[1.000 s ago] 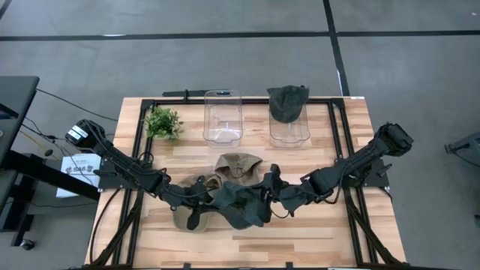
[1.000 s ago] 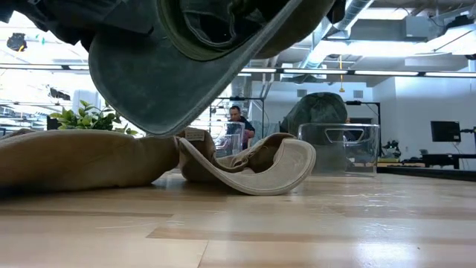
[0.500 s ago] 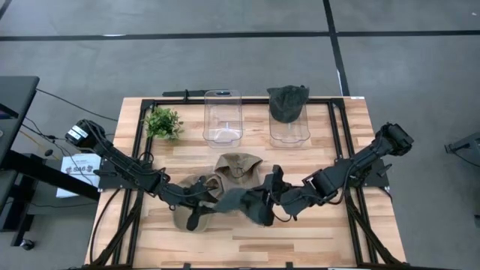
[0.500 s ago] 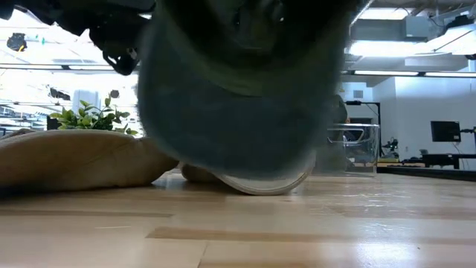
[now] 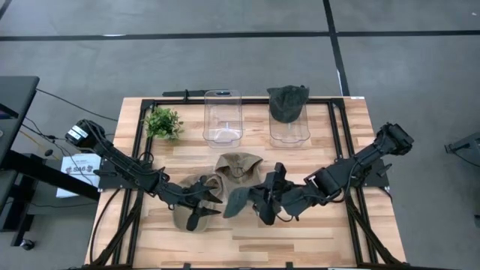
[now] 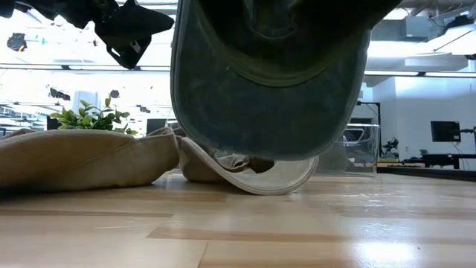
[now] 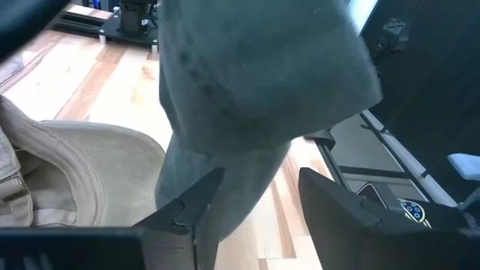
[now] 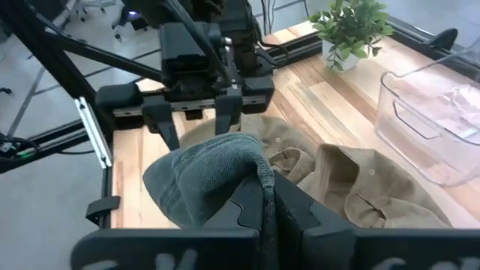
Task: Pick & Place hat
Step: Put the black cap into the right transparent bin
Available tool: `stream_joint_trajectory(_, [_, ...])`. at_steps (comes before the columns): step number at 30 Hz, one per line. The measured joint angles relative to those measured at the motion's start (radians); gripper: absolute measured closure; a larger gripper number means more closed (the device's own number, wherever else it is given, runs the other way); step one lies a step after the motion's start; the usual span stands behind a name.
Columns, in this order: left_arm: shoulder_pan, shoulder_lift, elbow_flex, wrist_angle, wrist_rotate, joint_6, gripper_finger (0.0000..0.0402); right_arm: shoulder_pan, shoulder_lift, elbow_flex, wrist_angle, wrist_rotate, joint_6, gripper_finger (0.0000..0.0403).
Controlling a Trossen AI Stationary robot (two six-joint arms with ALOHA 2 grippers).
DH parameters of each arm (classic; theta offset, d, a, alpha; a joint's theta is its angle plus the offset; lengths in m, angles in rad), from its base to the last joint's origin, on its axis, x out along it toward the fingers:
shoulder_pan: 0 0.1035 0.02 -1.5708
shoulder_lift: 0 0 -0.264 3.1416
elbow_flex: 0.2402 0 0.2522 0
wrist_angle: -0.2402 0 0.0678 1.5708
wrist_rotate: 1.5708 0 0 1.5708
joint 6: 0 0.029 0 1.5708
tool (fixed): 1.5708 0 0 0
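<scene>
Grey-green hat (image 5: 238,201) hanging clear of the table (image 5: 300,232) near its front middle, pinched at the fabric edge by the closed right gripper (image 5: 264,199); left gripper (image 5: 212,199), jaws spread, stands just beside it. The limp, light cloth droops; the stiffer brim probably offers the surest hold.

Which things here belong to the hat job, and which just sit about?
Job: grey hat pinched in the right tool; open left tool, apart from it; two tan hats; two bins, one holding a dark hat.
Idle: plant; paper.
</scene>
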Motion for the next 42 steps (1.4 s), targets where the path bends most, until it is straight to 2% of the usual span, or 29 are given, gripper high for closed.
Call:
stream_joint_trajectory(11, [0.000,0.000,-0.010,-0.001,0.000,-0.011,0.0235,0.001,0.000,0.004,0.031,0.021,-0.011,0.0403])
stream_joint_trajectory(18, [0.000,0.000,-0.010,-0.002,-0.022,-0.005,0.0235,-0.002,0.000,0.061,0.024,0.057,-0.049,0.0403])
stream_joint_trajectory(34, [0.012,0.012,-0.010,-0.008,-0.204,0.023,0.0239,-0.002,0.000,0.103,0.034,0.074,-0.072,0.0403])
stream_joint_trajectory(38, [0.029,0.033,-0.010,-0.005,-0.204,0.022,0.0270,-0.002,0.000,0.103,0.038,0.074,-0.072,0.0403])
stream_joint_trajectory(42, [0.055,0.051,-0.010,0.001,-0.147,0.030,0.0345,-0.001,0.000,0.103,0.037,0.071,-0.072,0.0403])
